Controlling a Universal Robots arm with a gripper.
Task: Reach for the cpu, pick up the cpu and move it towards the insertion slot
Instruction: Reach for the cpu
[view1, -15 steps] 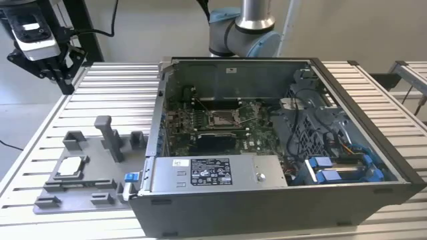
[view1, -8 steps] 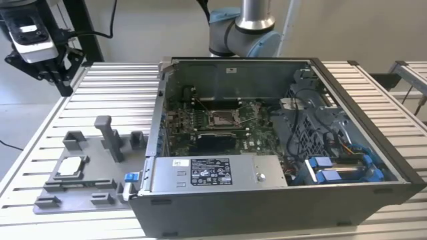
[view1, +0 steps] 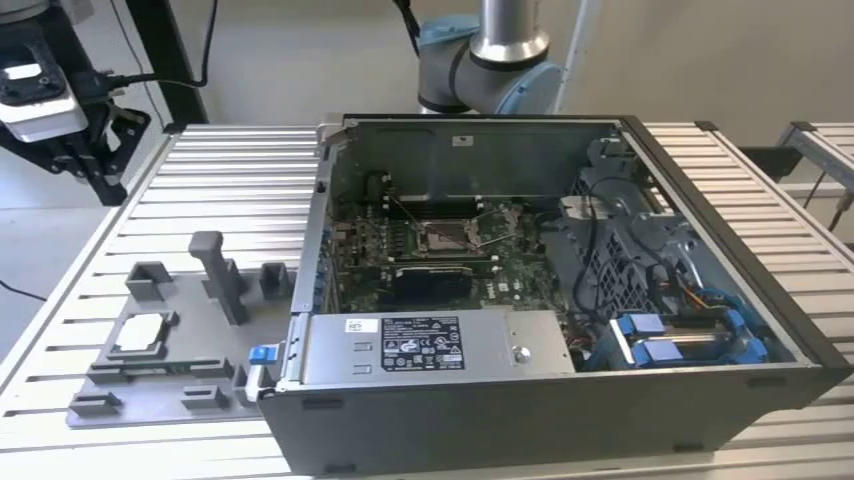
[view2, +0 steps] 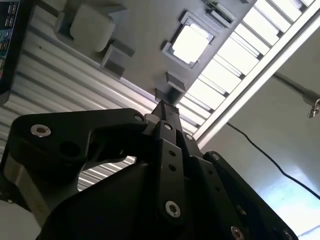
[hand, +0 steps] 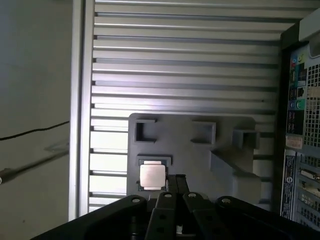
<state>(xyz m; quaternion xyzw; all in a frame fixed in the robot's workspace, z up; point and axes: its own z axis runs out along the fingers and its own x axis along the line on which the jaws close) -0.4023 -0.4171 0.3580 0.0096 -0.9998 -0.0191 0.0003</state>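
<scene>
Currently, from the exterior view's left: gripper (view2: 166, 107), fingers pressed together on nothing, hanging above the grey tray (view1: 200, 345); judged the start of the reach. Cpu (view1: 144, 335): thin, flat, pale silvery square, seated in the tray's framed recess, presumably to fix its position for pickup; well apart from the gripper. Open computer case (view1: 534, 420): laid sideways, exposing the insertion slot (view1: 447, 235), metal-framed and dark-centred, in the green motherboard (view1: 507, 270).
</scene>
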